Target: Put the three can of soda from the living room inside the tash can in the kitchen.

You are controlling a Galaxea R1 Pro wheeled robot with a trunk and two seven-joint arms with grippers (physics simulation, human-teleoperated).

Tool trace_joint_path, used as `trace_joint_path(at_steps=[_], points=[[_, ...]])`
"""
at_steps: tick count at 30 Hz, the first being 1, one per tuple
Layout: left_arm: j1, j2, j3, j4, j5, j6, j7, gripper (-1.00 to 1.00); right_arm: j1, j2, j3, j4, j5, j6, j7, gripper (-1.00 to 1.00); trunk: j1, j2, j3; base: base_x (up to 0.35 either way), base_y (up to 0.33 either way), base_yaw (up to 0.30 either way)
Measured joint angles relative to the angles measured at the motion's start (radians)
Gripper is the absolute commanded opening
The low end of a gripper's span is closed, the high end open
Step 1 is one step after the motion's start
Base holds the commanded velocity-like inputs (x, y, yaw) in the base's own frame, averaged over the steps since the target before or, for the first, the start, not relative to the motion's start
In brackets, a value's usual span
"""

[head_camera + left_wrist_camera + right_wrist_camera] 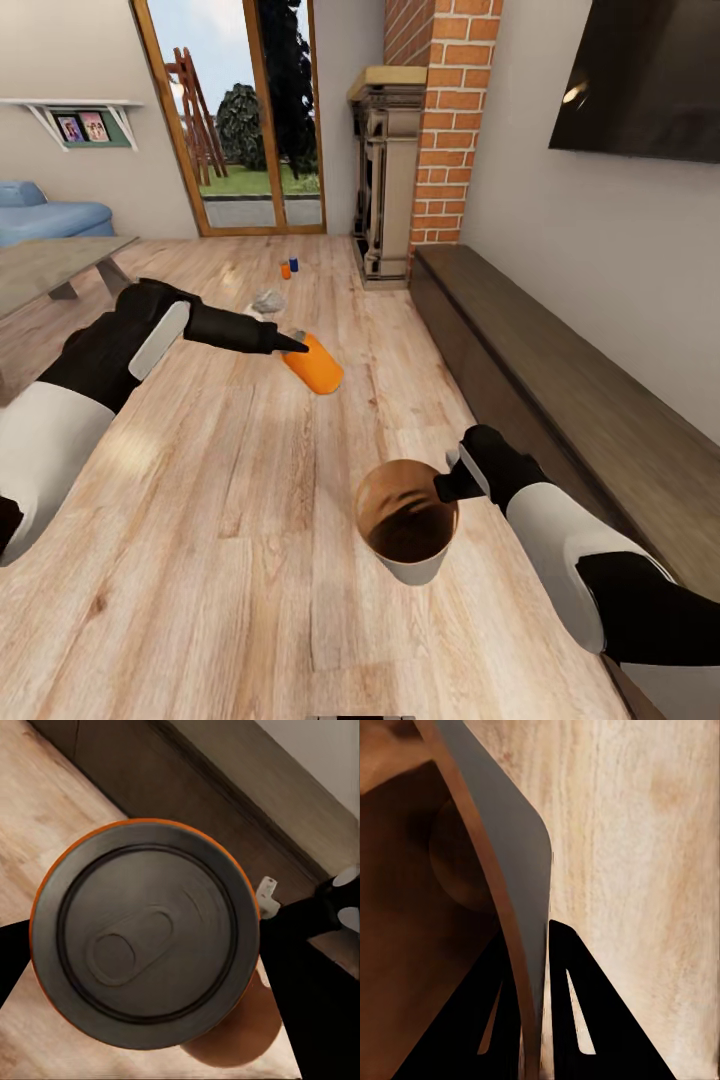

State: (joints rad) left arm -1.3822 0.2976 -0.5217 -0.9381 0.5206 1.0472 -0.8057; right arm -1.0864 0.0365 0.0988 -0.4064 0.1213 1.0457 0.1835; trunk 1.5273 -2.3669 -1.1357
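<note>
Over the living room's plank floor (pixel 250 520), the left gripper (pixel 292 345) is clamped on an orange soda can (pixel 318 366), while the right gripper (pixel 447 487) pinches the trash can's rim (pixel 521 907), presumably for collection; two more cans (pixel 289 268) stand beyond.

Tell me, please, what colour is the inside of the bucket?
Coppery brown inside the bucket, best seen in the head view.

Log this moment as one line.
left gripper: shut on orange soda can | right gripper: shut on grey-white bucket rim | two small cans on wood floor
</note>
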Motion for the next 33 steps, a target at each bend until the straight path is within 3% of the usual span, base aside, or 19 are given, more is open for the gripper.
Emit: trace_joint_path(at_steps=[7,14,17,22,26,29,33], points=[[0.006,-0.008,-0.133,-0.084,0.001,0.000,-0.001,-1.00,-0.006,0.010,0.000,0.000,-0.001,0.000,-0.009,-1.00,0.000,0.000,0.000,0.000,0.000,0.000],[0.010,-0.033,-0.183,-0.171,0.004,0.000,-0.001,-1.00,-0.021,0.040,-0.001,-0.001,-0.012,0.000,-0.009,-1.00,0.000,0.000,0.000,0.000,0.000,0.000],[0.016,-0.040,-0.224,-0.184,-0.001,0.000,-0.001,-1.00,-0.041,0.059,-0.001,0.000,-0.007,0.000,-0.010,-1.00,0.000,0.000,0.000,0.000,0.000,0.000],[0.045,-0.044,-0.253,-0.191,-0.004,0.000,0.000,-1.00,-0.074,0.083,-0.004,-0.001,-0.013,0.000,-0.010,-1.00,0.000,0.000,0.000,0.000,0.000,0.000],[0.058,-0.044,-0.282,-0.193,-0.006,0.000,0.000,-1.00,-0.089,0.089,-0.005,-0.001,-0.018,0.000,-0.010,-1.00,0.000,0.000,0.000,0.000,0.000,0.000],[0.079,-0.045,-0.328,-0.193,-0.008,0.000,0.000,-1.00,-0.104,0.091,-0.004,0.001,-0.009,0.000,-0.011,-1.00,0.000,0.000,0.000,0.000,0.000,0.000],[0.094,-0.047,-0.347,-0.191,-0.008,0.000,0.002,-1.00,-0.117,0.095,-0.006,0.001,-0.015,0.000,-0.010,-1.00,0.000,0.000,0.000,0.000,0.000,0.000]])
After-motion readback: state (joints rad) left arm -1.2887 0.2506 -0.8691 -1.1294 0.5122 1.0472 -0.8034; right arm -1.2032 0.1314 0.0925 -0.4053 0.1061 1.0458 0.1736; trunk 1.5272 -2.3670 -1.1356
